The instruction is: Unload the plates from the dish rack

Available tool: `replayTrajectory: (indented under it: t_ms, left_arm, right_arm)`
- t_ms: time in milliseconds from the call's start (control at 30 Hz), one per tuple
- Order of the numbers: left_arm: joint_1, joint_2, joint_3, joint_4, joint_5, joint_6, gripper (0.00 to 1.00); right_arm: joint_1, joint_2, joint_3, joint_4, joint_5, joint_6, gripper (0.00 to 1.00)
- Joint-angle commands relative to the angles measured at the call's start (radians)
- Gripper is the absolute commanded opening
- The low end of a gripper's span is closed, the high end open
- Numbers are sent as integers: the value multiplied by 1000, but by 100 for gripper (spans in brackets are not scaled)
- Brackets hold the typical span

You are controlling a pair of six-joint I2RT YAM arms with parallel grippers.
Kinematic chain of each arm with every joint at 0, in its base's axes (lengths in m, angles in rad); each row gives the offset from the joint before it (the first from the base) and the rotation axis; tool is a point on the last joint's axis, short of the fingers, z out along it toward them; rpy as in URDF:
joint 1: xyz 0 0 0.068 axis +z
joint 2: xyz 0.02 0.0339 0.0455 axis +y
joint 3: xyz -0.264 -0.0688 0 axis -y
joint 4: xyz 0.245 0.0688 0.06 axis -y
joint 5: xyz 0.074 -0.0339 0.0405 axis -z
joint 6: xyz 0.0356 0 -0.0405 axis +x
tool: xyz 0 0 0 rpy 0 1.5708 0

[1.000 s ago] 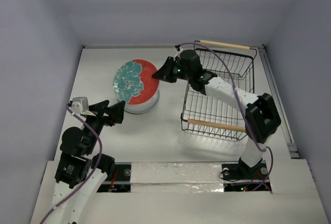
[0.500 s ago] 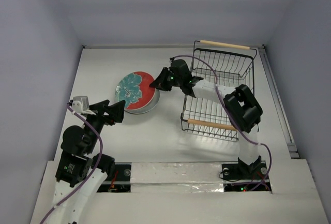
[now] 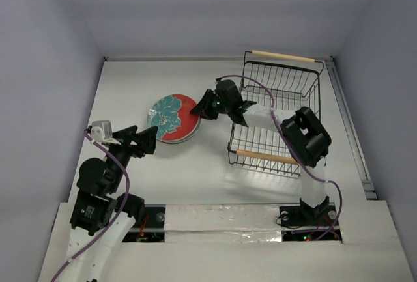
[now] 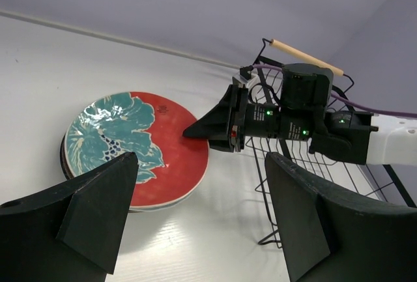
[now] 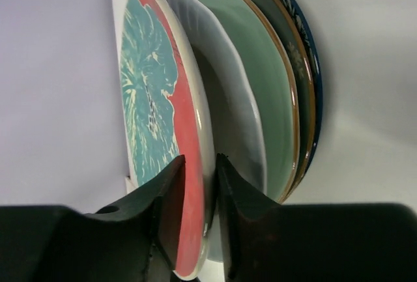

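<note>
Right hand (image 3: 201, 107) clamped on the red plate (image 3: 171, 118) at its rim, the plate lying atop the other plates (image 5: 273, 99) on the worktop (image 3: 130, 86), just left of the dish rack (image 3: 319, 93). Left hand (image 3: 148, 137) spread wide, empty, nearby. Best now: part the grip gently and back out level so nothing drags. Only the right wrist view shows one finger (image 5: 241, 230) wedged between red plate and white plate (image 5: 225, 99).

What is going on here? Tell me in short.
The right gripper is clamped on the rim of the red plate, which lies on top of a stack of four other plates on the table, left of the dish rack. No plates show in the rack. The left gripper hangs open near the stack and holds nothing.
</note>
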Motion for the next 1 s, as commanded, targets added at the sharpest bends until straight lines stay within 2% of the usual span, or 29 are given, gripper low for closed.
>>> replayTrajectory:
  t_ms: [0,100,167,200,300,333,367,467,533,633,733,800,867,900,967]
  left_arm:
    - [6,8,11,42,4,-4,76]
    - [6,13,11,43,4,-2,76]
    - [6,13,11,43,33,-2,76]
    - [6,13,11,43,35,-2,76]
    - [6,13,14,43,38,1,79]
    - [6,14,14,43,38,1,79]
    - [6,16,14,43,40,2,80]
    - [6,16,16,42,37,1,84]
    - [6,19,17,40,34,2,88]
    - [6,25,22,37,32,4,96]
    - [6,21,28,33,33,10,99]
    - [6,21,32,27,30,13,99]
    - [6,17,42,26,27,13,99]
    - [6,17,46,28,26,13,99]
    - [6,24,69,28,20,5,99]
  right_arm:
    - [16,-90,20,51,25,-32,34]
    - [25,-106,52,-60,85,-90,42]
    - [34,-119,66,-115,148,-120,53]
    - [34,-120,66,-123,148,-126,55]
    - [34,-130,99,-226,218,-175,76]
    - [34,-130,99,-227,234,-175,76]
    - [44,-126,131,-285,249,-190,84]
    - [54,-126,171,-385,350,-256,95]
    - [54,-129,198,-416,398,-272,99]
    - [54,-130,236,-469,430,-302,100]
    - [63,-197,201,-447,452,-321,100]
    - [64,-265,164,-399,470,-333,89]
    - [64,-388,115,-365,514,-353,61]
    - [64,-432,100,-361,528,-358,44]
    - [64,-570,58,-342,567,-364,0]
